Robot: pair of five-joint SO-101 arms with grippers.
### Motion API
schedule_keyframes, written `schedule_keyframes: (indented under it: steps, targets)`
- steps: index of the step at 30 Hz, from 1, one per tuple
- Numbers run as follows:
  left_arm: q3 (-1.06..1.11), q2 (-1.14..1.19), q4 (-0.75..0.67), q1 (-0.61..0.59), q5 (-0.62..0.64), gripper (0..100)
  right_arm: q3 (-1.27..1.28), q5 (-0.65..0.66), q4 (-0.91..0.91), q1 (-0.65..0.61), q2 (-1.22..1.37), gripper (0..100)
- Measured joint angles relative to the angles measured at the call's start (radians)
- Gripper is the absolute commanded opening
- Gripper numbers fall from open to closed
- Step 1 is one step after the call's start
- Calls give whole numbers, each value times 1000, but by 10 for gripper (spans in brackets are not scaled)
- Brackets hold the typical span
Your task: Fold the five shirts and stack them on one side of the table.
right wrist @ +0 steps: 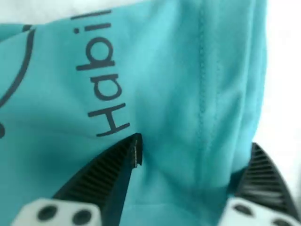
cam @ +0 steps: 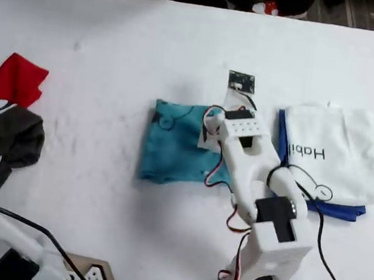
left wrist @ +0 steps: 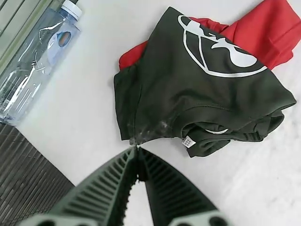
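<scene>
A folded teal shirt lies at the table's middle. My right arm stands over its right edge. Up close, my right gripper is open, its fingers straddling a fold of the teal shirt. A white shirt lies folded on a blue shirt at the right. At the left edge a crumpled dark shirt rests partly over a red shirt. My left gripper is shut and empty, just short of the dark shirt's hem.
A clear water bottle lies beside a ribbed surface past the table edge. My left arm and its cables sit at the front left corner. Bare white table spreads across the back and between the shirt piles.
</scene>
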Motion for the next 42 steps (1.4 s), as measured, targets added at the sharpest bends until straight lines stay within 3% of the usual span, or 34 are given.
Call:
schedule_keyframes:
  steps: [3, 5, 8, 14, 25, 31, 37, 40, 42]
  targets:
    - [0, 0, 0, 0, 0, 24, -77, 0, 58, 5, 58, 6]
    - [0, 0, 0, 0, 0, 24, -130, 2, 110, 5, 89, 45]
    - [0, 0, 0, 0, 0, 24, -173, 55, 167, 6, 107, 19]
    - [0, 0, 0, 0, 0, 24, -147, 301, 258, 2, 52, 20]
    - [0, 0, 0, 0, 0, 24, 218, 807, 321, 28, -299, 19]
    - [0, 0, 0, 0, 0, 24, 232, 1178, 121, 123, -302, 19]
    - [0, 0, 0, 0, 0, 24, 199, 1554, -176, 124, -181, 21]
    - [0, 0, 0, 0, 0, 24, 112, 1600, -269, 118, -92, 54]
    - [0, 0, 0, 0, 0, 24, 51, 1576, -281, 118, -40, 151]
